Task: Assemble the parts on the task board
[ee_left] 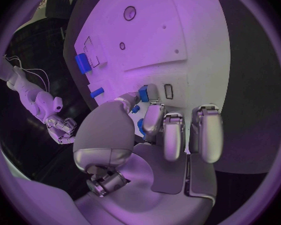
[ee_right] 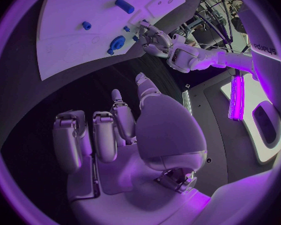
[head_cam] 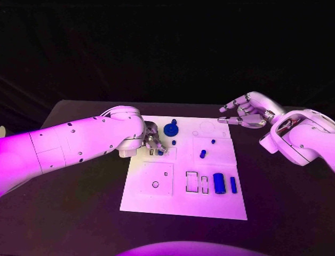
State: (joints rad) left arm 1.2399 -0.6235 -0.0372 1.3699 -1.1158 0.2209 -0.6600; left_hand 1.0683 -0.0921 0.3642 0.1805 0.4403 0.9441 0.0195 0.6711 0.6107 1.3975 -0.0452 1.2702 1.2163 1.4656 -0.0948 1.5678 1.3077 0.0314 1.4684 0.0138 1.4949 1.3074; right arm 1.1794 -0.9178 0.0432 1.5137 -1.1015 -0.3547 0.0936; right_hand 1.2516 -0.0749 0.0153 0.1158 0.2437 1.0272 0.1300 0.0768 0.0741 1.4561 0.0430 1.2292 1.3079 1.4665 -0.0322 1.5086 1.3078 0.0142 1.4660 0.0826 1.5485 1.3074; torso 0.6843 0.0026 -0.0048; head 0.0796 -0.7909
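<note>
A: Your left robot hand (head_cam: pixel 153 143) hovers above the white rectangular task board (head_cam: pixel 184 202), fingers over a small blue plastic part (ee_left: pixel 143 93) near its left edge.

B: Next, seat it carefully. Your right robot hand (head_cam: pixel 243 113) hovers loosely curled, grasping nothing.

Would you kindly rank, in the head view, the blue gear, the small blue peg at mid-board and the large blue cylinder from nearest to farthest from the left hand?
From the left hand:
1. Blue gear, just beyond the hand, near the task board's far edge.
2. Small blue peg, at mid-board, toward the right arm's side.
3. Large blue cylinder, in the board's near right part.
</note>
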